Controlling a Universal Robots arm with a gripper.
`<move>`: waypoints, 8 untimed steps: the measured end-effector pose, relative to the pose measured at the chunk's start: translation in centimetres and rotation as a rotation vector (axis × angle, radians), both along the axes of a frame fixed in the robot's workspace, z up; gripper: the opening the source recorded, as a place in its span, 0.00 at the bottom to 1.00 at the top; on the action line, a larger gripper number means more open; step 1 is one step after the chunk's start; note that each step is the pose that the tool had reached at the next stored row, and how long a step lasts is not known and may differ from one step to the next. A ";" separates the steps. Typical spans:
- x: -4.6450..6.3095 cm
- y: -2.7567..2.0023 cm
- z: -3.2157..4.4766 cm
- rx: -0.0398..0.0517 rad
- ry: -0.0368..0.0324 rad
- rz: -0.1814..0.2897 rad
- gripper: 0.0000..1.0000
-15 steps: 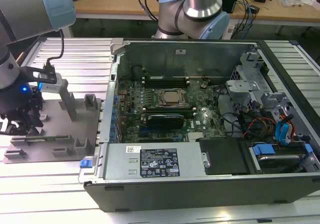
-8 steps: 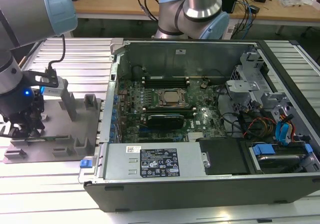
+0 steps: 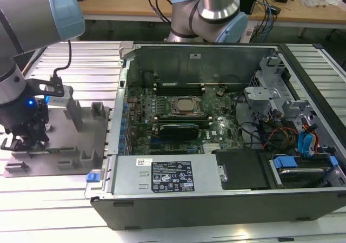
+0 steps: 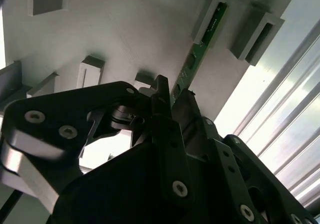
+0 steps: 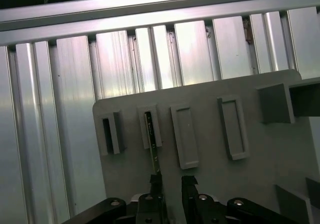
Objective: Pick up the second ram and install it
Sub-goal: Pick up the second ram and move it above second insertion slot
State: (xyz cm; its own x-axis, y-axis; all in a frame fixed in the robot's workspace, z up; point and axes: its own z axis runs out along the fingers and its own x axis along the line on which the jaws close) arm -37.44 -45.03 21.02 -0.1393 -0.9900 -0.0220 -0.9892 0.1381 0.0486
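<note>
Surface: slotted aluminium table [image 5: 75, 109] under a grey fixture plate [image 5: 260, 184].
Jaws: gripper [image 5: 171, 180] apart, straddling the near end of the second ram [image 5: 151, 139].
Ahead: ram on edge, far end in a slotted block [image 5: 142, 129].
Beyond: open computer case [image 3: 216, 53], well apart.

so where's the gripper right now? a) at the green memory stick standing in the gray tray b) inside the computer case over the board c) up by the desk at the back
a: in the first wrist view the gripper sits right at the green memory stick, which stands in a slot of the gray tray. In the exterior view that tray lies outside the computer case.
</note>
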 end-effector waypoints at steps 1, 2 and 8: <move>0.0 0.01 -0.04 -0.0002 0.0003 0.000 0.28; 0.0 0.01 -0.03 -0.0008 0.0010 0.000 0.28; 0.0 0.04 0.55 0.0025 -0.0035 0.000 0.28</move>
